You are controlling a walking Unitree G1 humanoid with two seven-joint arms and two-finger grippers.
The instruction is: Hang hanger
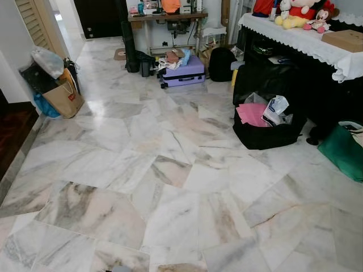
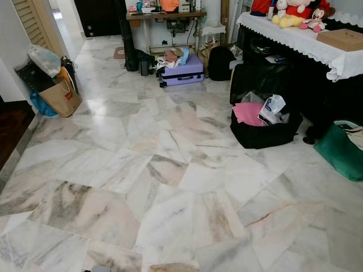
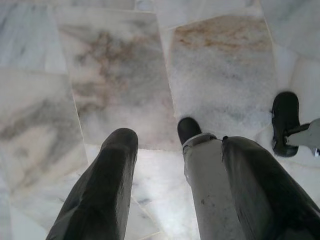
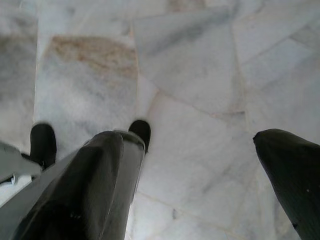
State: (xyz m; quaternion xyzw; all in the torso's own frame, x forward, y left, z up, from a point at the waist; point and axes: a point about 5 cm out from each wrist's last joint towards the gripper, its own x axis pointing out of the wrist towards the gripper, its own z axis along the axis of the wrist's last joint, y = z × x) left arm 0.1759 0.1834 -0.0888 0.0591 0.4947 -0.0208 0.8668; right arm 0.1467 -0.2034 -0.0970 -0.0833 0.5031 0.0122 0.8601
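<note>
Both arms hang at my sides over a pale marble floor (image 1: 170, 170). In the left wrist view my left gripper (image 3: 177, 142) points down at the tiles, its two black fingers (image 3: 107, 185) spread wide with nothing between them. My right gripper (image 4: 192, 145) hangs the same way, open, its fingers (image 4: 285, 165) far apart and holding nothing. Below the grippers are my own grey leg (image 3: 207, 185) and black feet (image 4: 42, 142).
An open black bag (image 1: 266, 133) with pink cloth sits at the right, a green bag (image 1: 343, 150) beside it. A white-clothed table (image 1: 306, 39) with toys runs along the right. A purple suitcase (image 1: 184, 71) and desk stand at the back. Paper bags (image 1: 63, 97) lean at the left wall.
</note>
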